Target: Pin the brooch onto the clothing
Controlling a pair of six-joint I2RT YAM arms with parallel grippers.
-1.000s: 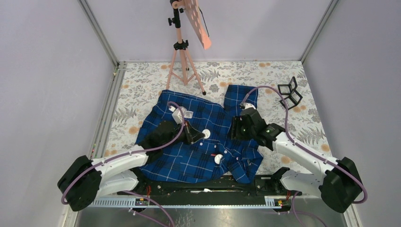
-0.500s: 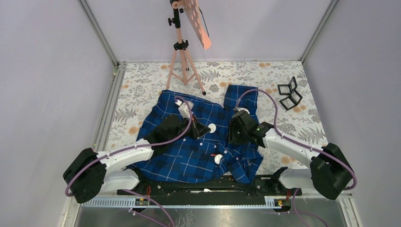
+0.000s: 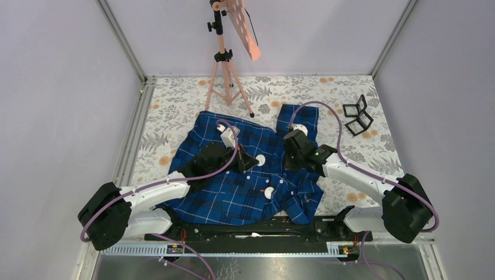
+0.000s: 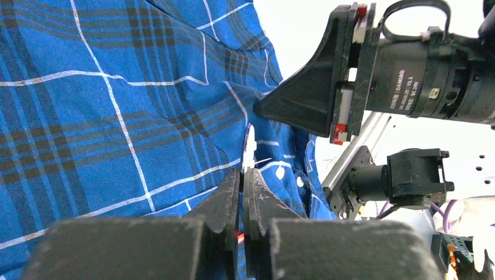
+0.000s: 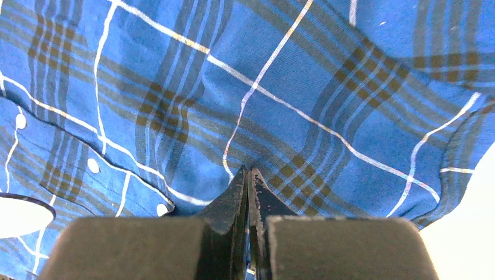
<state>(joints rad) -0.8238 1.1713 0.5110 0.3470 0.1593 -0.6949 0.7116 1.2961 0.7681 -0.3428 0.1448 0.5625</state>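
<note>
The clothing [image 3: 233, 192], a dark-blue plaid shirt, lies spread on the floral table cover. My left gripper [image 3: 252, 160] hovers over the shirt's middle, shut on the brooch [image 3: 260, 158], a small white disc. In the left wrist view the jaws [image 4: 244, 172] pinch the brooch [image 4: 249, 149] edge-on, and a thin pin pokes out to the right. My right gripper [image 3: 290, 156] is just right of it, shut on a raised fold of the shirt [image 5: 292, 87], tips [image 5: 249, 171] buried in the fabric. Its black fingers [image 4: 303, 99] point down at the shirt, close by the brooch.
A white patch with a small red tag [image 3: 269, 193] sits on the shirt near its front edge. A pink tripod stand [image 3: 225, 58] rises at the back. Black folded frames [image 3: 357, 115] lie at the far right. Metal rails [image 3: 131, 146] run along the left side.
My right gripper has closed on the shirt, bunching a fold. My left gripper has shifted slightly right and away, still holding the brooch.
</note>
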